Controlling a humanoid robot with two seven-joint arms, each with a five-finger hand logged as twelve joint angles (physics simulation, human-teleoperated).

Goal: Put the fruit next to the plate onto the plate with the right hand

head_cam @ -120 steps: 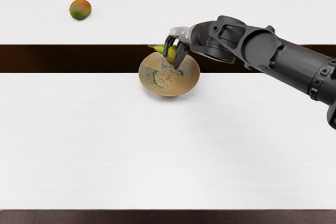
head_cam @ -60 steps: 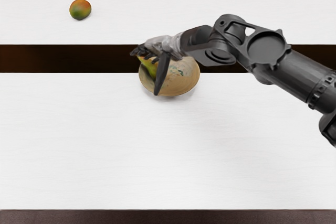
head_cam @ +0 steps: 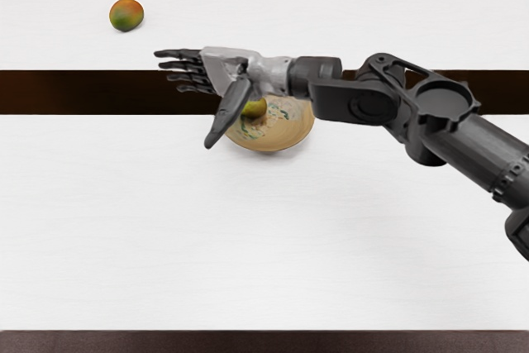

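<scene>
Head view: right hand (head_cam: 221,72) fingers (head_cam: 178,54) spread over plate (head_cam: 285,134) edge; yellow fruit (head_cam: 254,108) on plate; orange-green fruit (head_cam: 126,15) well apart.

Matt finishes nearly everywhere you look.

Your table (head_cam: 248,229) reads as white matt board with a faint brushed grain. The plate (head_cam: 289,133) looks like tan glazed pottery, mottled green inside, with a soft sheen. The fruit (head_cam: 254,108) on it is smooth-skinned, like the red-green fruit (head_cam: 126,15) near the table's far left corner. Your right hand (head_cam: 216,72) has a pale, satin, metal-looking palm and black matt fingers (head_cam: 178,54); the arm (head_cam: 446,121) is dark matt casing.
</scene>
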